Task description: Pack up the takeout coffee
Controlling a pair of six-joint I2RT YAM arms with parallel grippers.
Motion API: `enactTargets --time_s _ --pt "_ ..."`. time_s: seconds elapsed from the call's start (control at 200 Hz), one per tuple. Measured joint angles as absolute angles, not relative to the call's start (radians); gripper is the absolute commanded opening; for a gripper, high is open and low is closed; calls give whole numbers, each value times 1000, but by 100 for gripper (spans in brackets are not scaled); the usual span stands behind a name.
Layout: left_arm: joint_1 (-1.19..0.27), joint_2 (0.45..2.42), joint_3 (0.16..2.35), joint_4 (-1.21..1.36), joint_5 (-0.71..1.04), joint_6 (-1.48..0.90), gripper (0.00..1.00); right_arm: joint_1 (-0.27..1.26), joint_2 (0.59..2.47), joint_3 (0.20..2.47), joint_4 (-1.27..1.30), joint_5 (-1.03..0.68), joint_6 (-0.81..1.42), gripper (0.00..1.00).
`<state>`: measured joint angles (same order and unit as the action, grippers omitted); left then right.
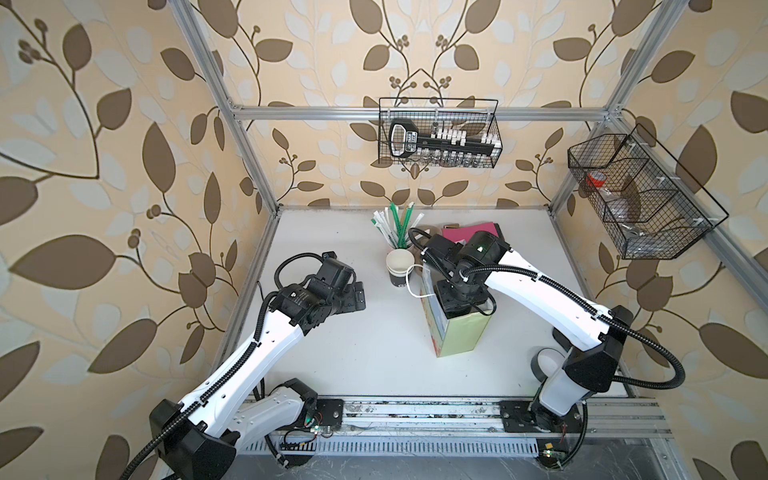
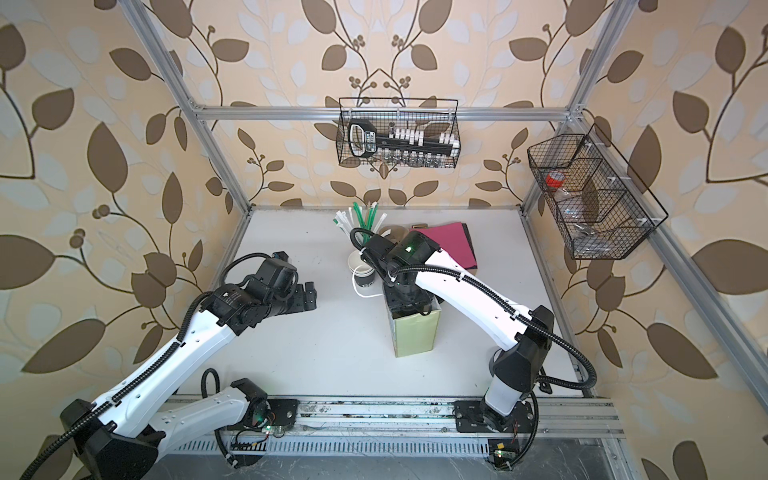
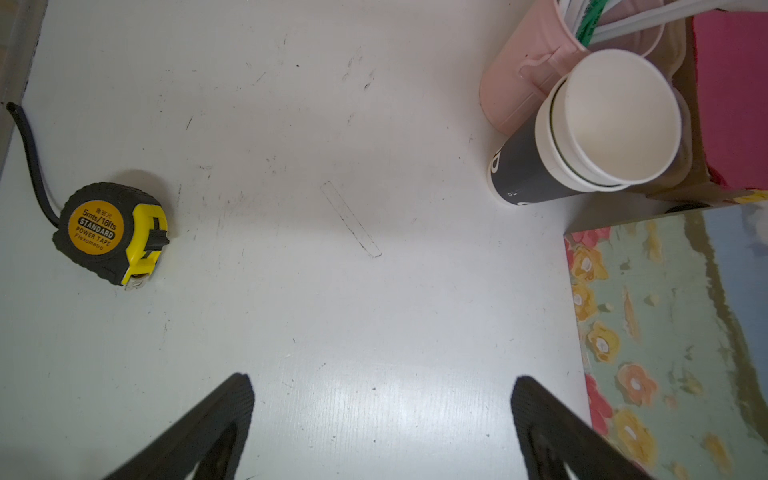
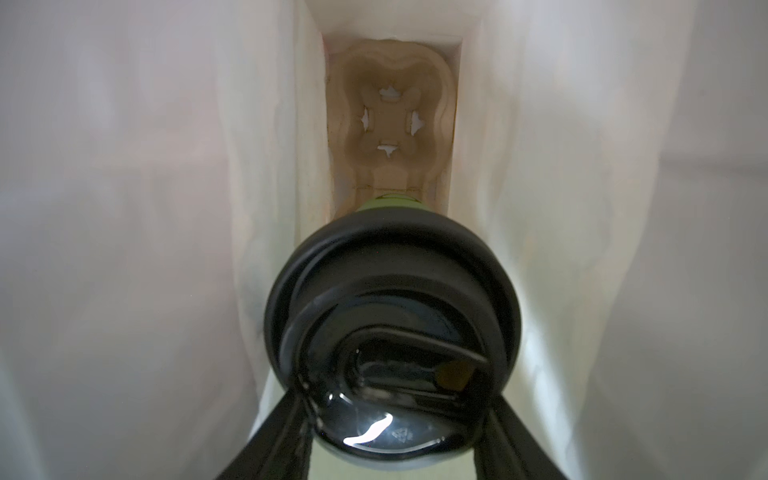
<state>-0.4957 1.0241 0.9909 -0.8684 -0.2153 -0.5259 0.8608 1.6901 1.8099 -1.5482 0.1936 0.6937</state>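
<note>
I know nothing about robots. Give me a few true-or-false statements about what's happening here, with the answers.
1. The right hand holds the takeout coffee inside the paper bag. True.
2. The left hand grips the tape measure. False: it is open and empty, and the tape measure lies apart on the table.
3. A pulp cup carrier lies at the bag's bottom. True.
4. The stacked cups wear lids. False: the top one is open, white inside.
</note>
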Motion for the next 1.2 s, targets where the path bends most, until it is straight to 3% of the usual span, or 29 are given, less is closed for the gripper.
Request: enactTargets --time_s 1.2 --pt "-496 1037 991 -868 -213 -524 99 809 1675 1558 -1391 80 687 40"
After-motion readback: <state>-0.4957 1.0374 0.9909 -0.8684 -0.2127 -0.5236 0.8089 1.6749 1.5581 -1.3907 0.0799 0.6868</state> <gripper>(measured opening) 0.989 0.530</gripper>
